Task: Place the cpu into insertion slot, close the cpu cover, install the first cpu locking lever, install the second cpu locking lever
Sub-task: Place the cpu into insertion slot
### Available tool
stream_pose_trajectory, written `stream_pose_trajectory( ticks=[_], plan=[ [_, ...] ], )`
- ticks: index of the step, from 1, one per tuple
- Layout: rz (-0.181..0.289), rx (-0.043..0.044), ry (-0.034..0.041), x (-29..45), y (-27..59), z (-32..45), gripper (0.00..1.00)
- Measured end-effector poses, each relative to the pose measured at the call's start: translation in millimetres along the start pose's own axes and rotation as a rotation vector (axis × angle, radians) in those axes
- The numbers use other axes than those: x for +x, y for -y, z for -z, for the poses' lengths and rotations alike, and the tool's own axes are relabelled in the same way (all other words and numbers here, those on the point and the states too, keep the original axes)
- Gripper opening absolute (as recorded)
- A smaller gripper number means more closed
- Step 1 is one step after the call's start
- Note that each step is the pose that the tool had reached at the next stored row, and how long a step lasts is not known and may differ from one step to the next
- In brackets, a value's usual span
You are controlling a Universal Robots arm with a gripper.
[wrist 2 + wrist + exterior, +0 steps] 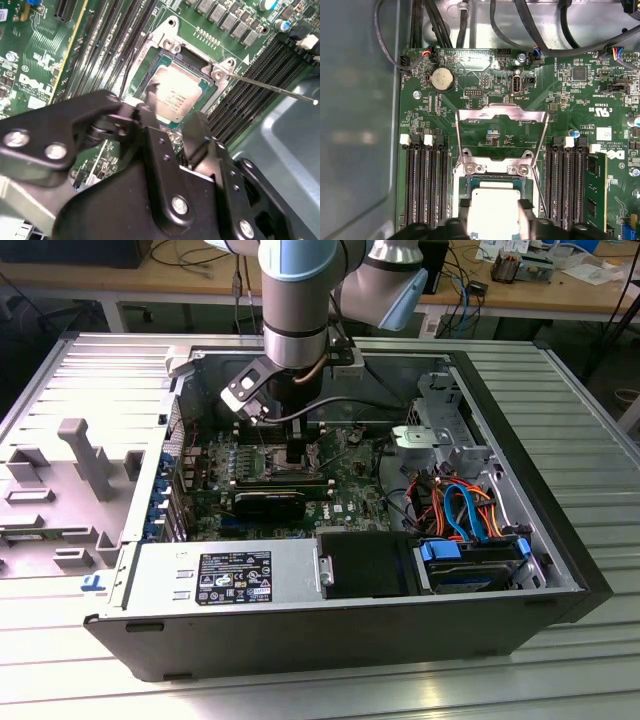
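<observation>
Closes half-open gripper (495, 202) toward two opposite edges of the cpu (495, 217). Places chip directly beneath the fingers, square to the insertion slot (492, 170), seated or just above, cannot tell which. Leaves the cpu cover (502, 114) swung open beyond, memory slots (425, 185) flanking.

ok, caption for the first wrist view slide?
Wrist close-up: gripper at the cpu on the insertion slot, cpu cover open.
</observation>
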State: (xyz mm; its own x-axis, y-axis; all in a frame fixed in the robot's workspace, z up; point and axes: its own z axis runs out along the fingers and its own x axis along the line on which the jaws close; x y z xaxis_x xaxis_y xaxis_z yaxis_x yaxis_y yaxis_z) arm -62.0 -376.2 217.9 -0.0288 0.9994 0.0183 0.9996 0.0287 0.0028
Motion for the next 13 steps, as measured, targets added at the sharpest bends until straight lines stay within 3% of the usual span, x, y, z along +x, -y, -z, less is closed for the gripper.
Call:
stream_pose_trajectory(
  ticks=[2, 3, 7, 13],
  plan=[
    [0.0, 0.0029, 0.0002, 0.0, -1.2, 0.0, 0.35],
    [0.0, 0.0036, 0.0003, 0.0, -1.5, 0.0, 0.35],
    [0.0, 0.0046, 0.0017, 0.0, -1.9, 1.1, 0.11],
    [0.0, 0.0044, 0.0012, 0.2, -2.1, 8.1, 0.11]
  ],
)
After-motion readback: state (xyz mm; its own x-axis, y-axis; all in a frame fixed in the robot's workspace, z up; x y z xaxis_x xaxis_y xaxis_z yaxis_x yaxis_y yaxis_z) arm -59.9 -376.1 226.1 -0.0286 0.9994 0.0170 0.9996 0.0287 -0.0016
